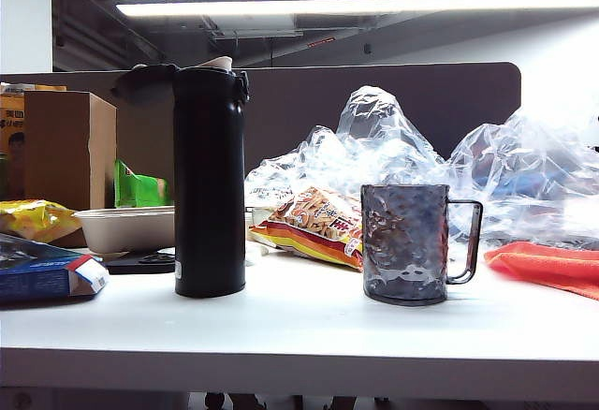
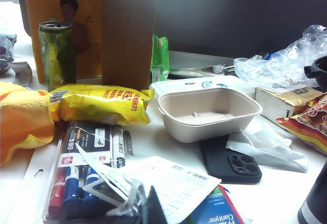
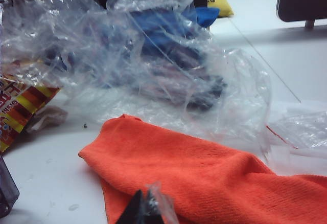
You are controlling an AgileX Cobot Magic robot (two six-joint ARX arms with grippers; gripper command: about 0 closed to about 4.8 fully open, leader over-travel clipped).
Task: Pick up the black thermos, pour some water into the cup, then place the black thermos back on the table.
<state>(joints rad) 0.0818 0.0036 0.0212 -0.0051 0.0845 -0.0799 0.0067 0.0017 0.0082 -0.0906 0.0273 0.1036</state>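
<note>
The black thermos [image 1: 210,185] stands upright left of centre on the white table [image 1: 309,335], its flip lid open at the top. The smoky dimpled cup [image 1: 405,241] stands to its right, handle pointing right, a gap between them. Neither gripper shows in the exterior view. My left gripper [image 2: 145,206] is shut and empty, low over a printed paper and a marker pack [image 2: 82,173]; the thermos base [image 2: 315,208] shows at that picture's edge. My right gripper [image 3: 149,203] is shut and empty above an orange cloth [image 3: 204,178], with the cup's edge [image 3: 5,191] off to one side.
Behind the thermos lie a beige tray [image 2: 207,112], a black phone [image 2: 230,160], a cardboard box [image 1: 65,148] and yellow snack bags. A striped snack bag [image 1: 314,227] and crumpled clear plastic bags [image 1: 524,181] fill the back. A blue box [image 1: 47,274] sits front left.
</note>
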